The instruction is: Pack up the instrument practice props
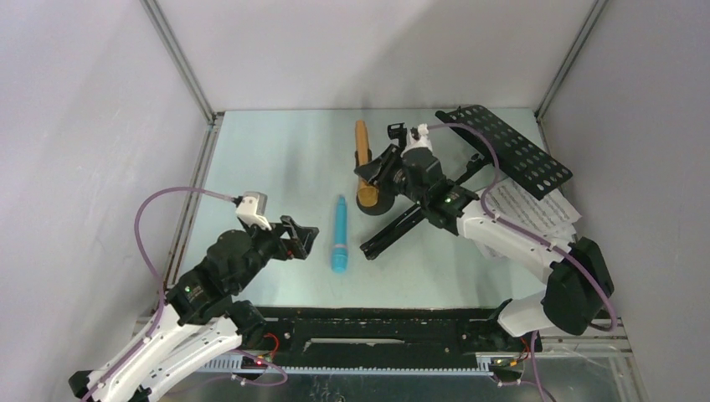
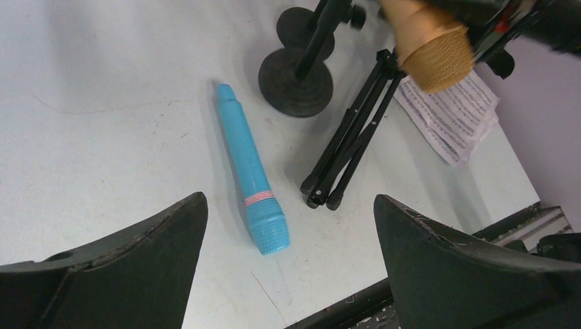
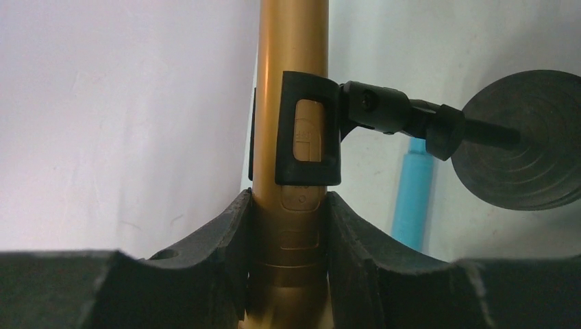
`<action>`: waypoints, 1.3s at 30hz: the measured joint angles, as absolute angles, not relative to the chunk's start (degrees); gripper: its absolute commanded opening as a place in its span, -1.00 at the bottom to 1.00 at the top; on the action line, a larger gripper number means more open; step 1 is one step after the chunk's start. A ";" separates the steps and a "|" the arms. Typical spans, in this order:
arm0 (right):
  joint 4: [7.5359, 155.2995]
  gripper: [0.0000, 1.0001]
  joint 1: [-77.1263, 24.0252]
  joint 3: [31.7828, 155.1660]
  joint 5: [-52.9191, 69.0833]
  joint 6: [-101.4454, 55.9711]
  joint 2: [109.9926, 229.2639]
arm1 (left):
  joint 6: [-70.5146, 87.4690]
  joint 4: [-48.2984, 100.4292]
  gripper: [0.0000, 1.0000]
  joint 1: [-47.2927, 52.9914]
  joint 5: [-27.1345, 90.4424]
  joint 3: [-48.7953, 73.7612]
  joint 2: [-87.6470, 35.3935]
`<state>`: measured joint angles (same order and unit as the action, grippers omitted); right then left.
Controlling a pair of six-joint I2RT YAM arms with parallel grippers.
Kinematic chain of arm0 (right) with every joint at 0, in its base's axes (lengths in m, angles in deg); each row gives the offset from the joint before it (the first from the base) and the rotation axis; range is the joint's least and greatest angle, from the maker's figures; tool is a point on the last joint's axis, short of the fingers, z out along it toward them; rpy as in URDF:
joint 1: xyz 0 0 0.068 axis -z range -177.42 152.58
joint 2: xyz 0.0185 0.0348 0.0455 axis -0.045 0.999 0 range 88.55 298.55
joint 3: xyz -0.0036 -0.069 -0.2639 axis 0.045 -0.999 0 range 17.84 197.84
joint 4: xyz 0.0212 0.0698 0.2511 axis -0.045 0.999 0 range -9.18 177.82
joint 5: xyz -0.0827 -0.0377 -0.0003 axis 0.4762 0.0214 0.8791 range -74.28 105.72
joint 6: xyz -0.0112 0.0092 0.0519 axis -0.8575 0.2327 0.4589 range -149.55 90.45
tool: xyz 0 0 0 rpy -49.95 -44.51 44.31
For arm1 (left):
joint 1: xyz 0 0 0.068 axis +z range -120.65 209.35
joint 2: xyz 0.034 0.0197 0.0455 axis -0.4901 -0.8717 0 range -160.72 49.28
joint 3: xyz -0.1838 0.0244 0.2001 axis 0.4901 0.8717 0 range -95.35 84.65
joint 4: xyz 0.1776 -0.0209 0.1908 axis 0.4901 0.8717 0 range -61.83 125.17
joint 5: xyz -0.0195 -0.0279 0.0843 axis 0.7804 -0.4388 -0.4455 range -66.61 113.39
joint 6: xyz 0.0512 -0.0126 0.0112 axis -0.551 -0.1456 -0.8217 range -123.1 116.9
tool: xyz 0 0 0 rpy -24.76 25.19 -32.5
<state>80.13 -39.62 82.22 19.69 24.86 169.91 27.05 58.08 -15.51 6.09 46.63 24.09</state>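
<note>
My right gripper [image 1: 378, 172] [image 3: 288, 205] is shut on the tan microphone [image 1: 362, 138] [image 3: 291, 62]. The microphone sits in the clip [image 3: 308, 130] of a black clip holder whose round base [image 3: 524, 140] is to the right. In the left wrist view, two round bases [image 2: 296, 86] [image 2: 301, 27] stand close together under the tan head [image 2: 435, 55]. The light-blue microphone [image 1: 340, 234] [image 2: 252, 178] lies flat on the table. My left gripper [image 1: 297, 239] [image 2: 289, 205] is open and empty, just left of it. The black music rack [image 1: 511, 146] lies down, its folded legs [image 2: 349, 144] pointing at the blue microphone.
White sheet-music pages [image 1: 532, 209] [image 2: 449, 113] lie at the right under the rack's desk and my right arm. Grey walls close in the table on three sides. A black rail [image 1: 377, 327] runs along the near edge.
</note>
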 measured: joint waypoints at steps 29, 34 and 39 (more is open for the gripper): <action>67.78 0.79 -53.93 72.25 49.98 41.52 170.59 | 25.78 64.22 1.00 -15.51 7.36 36.42 18.73; 68.37 0.99 -52.89 70.61 49.24 40.90 167.13 | 24.38 64.33 1.00 -15.51 7.62 33.08 14.65; 71.28 0.99 -51.81 68.23 48.85 37.32 161.60 | 23.79 64.27 1.00 -15.51 7.60 31.92 11.06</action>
<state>71.28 -51.81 68.23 48.85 37.32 161.60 23.79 64.27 -15.51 7.60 31.92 11.06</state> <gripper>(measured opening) 0.993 0.996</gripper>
